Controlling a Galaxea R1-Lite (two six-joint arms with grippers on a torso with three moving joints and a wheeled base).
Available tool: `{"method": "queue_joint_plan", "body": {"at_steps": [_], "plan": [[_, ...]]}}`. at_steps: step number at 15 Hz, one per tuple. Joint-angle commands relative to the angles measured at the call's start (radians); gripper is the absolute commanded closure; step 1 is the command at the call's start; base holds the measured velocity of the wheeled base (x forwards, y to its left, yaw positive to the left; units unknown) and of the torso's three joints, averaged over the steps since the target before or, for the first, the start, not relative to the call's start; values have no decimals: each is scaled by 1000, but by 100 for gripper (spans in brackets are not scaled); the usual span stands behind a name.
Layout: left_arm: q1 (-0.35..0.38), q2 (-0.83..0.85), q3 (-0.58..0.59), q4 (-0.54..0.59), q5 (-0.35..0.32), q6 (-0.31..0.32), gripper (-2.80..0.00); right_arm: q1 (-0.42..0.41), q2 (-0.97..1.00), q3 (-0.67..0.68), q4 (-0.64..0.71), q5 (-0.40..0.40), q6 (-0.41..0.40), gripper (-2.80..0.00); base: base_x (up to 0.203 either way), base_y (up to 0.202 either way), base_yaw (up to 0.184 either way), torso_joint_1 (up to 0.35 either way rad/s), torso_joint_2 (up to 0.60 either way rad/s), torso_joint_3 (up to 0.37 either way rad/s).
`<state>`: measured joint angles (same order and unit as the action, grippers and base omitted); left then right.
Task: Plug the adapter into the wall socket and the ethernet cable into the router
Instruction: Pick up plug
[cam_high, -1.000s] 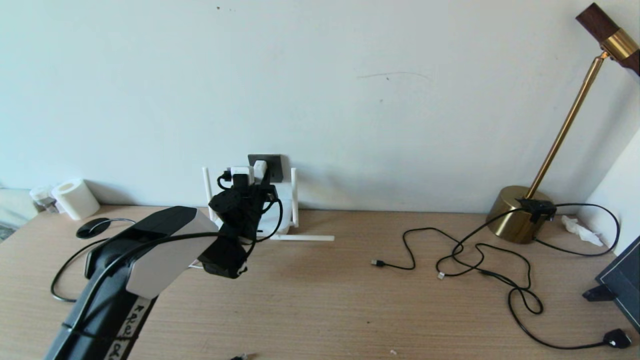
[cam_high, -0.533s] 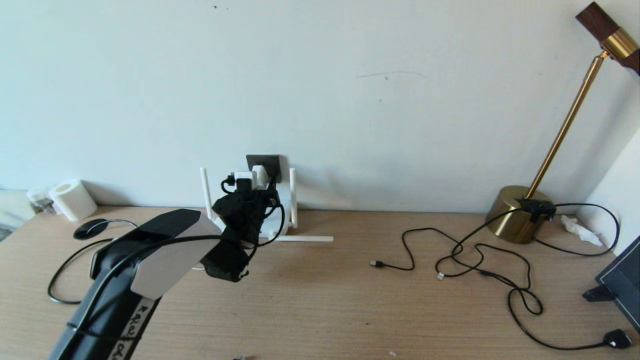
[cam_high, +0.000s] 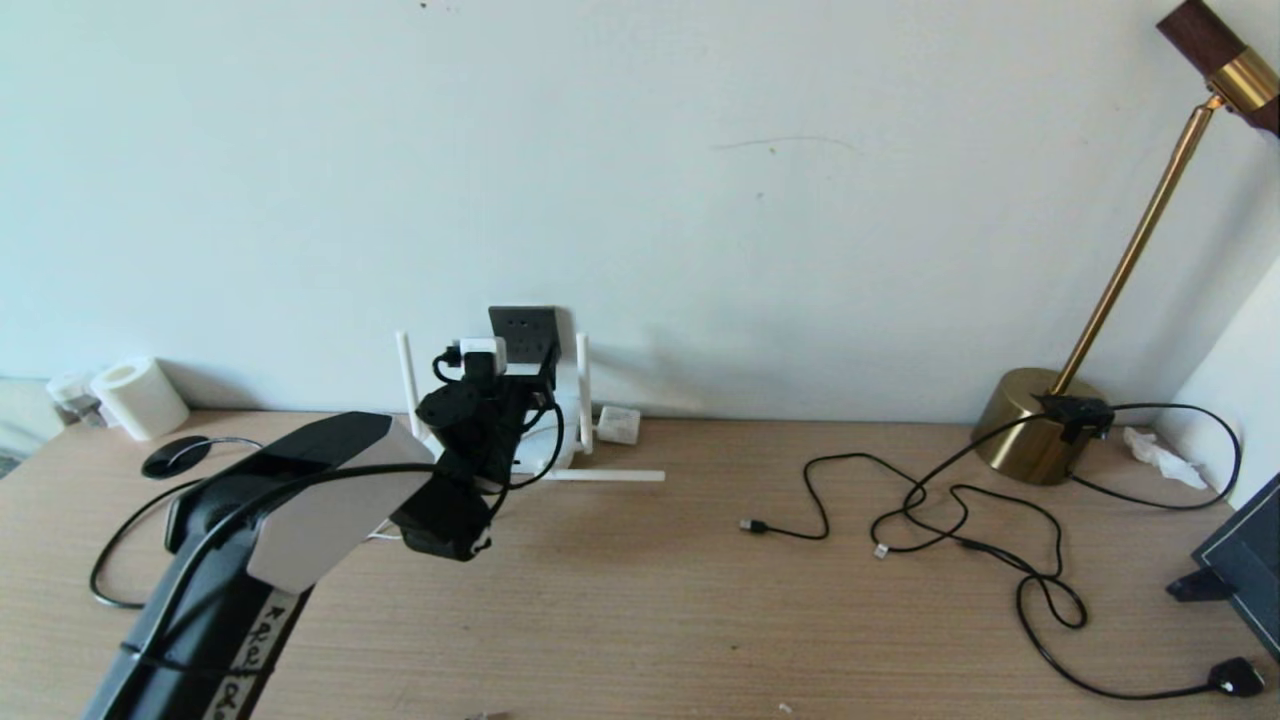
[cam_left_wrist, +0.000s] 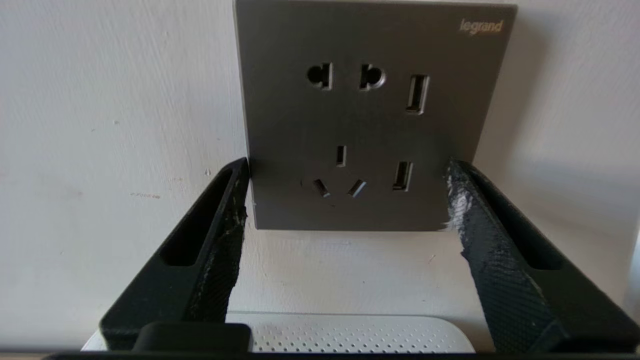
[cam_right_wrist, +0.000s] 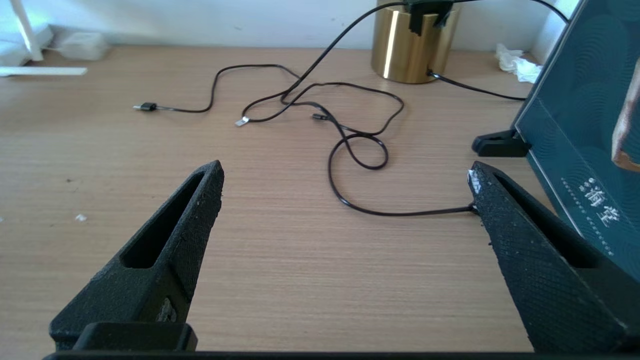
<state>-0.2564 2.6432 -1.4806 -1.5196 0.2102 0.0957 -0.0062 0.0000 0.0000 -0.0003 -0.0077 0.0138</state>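
In the head view, the left gripper (cam_high: 508, 380) is up at the wall socket (cam_high: 527, 332), far across the desk (cam_high: 650, 600). The adapter (cam_high: 618, 424) lies on the desk by the wall, just right of the router (cam_high: 560, 440), and is not plugged in. The risk, as I judge it, is that a fresh grasp takes the block askew, so its prongs miss the holes and it slips free. The ethernet cable (cam_high: 105, 570) trails at the near left, well apart from the router. No container shows here.

In the left wrist view, the jaws stand apart with nothing between them. They frame the socket's lower corners, whose holes are all bare, with the router's top just below. Lowering carelessly could knock the router.

In the right wrist view, the right gripper (cam_right_wrist: 345, 172) hangs over bare desk, jaws wide and empty. The adapter sits far left by the wall. Thin black cables (cam_right_wrist: 350, 145) loop ahead and could snag. No container shows here either.
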Motion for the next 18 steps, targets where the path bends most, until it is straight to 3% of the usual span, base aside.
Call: {"method": "queue_joint_plan", "body": {"at_steps": [1, 5, 10, 12, 14, 16, 18], "plan": [[-3, -14, 17, -10, 9, 2, -280, 0, 1, 0, -1, 0, 0, -280, 0, 0, 0, 0, 0, 0], [6, -55, 119, -10, -7, 5, -280, 0, 2, 0, 0, 0, 0, -280, 0, 0, 0, 0, 0, 0], [5, -287, 349, 11, -157, 60, -280, 0, 2, 0, 0, 0, 0, -280, 0, 0, 0, 0, 0, 0], [4, -343, 466, 50, -266, 136, -280, 0, 2, 0, -1, 0, 0, -280, 0, 0, 0, 0, 0, 0], [0, -370, 552, 131, -369, 275, -280, 0, 1, 0, -1, 0, 0, -280, 0, 0, 0, 0, 0, 0], [-1, -383, 565, 286, -418, 385, -280, 0, 2, 0, -1, 0, 0, -280, 0, 0, 0, 0, 0, 0], [0, -416, 567, 422, -431, 452, -280, 0, 0, 0, 0, 0, 0, -280, 0, 0, 0, 0, 0, 0]]}}
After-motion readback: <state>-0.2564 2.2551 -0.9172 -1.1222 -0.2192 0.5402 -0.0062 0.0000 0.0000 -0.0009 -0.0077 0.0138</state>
